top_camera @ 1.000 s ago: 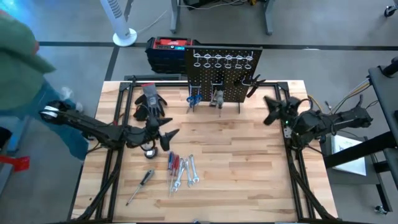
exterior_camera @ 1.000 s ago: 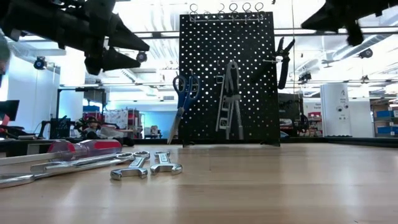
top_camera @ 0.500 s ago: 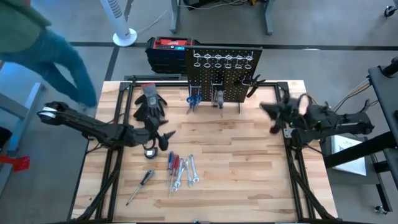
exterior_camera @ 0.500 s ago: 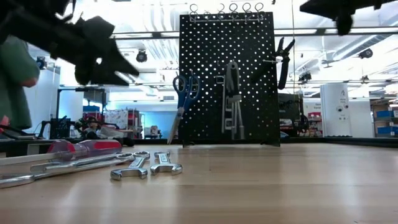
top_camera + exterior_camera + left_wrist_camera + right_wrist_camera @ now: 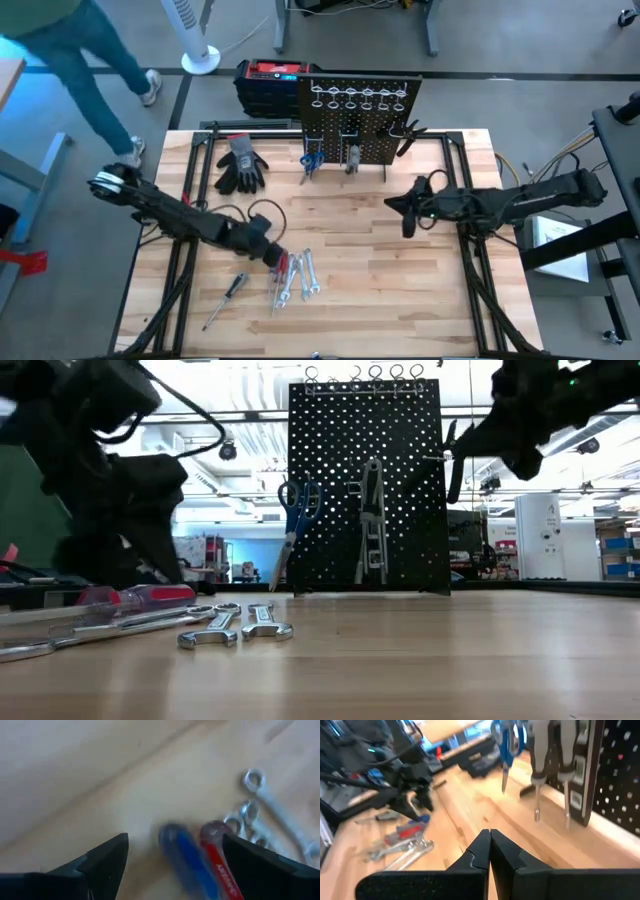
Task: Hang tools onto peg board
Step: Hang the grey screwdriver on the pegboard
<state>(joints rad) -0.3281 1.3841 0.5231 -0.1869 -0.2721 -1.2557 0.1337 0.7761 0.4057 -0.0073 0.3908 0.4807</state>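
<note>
1. Two pincers have moved in the last second, and the left pincer point(image 5: 272, 256) matters most: it has dropped from hovering near the work gloves point(image 5: 241, 164) to right over the loose tools point(image 5: 290, 274). Its fingers are spread wide, with the blue screwdriver point(image 5: 186, 861) and red screwdriver point(image 5: 222, 865) lying between them, nothing gripped yet. Looks like the next pick is being lined up.
2. Right pincer point(image 5: 405, 213) has swung in from the table's right edge toward the middle; fingers pressed together, holding nothing.
3. Already hanging on the peg board point(image 5: 360, 118): scissors point(image 5: 292, 530), some silver tools point(image 5: 371, 525) I can't make out, and pliers point(image 5: 455, 455). Wrenches point(image 5: 236, 626) and another screwdriver point(image 5: 225, 298) lie on the table point(image 5: 380, 290).
4. Room-wise, the pile is well inside the edges, with bare wood between it and the board. A person point(image 5: 80, 45) walks past the far left corner, off the table.
</note>
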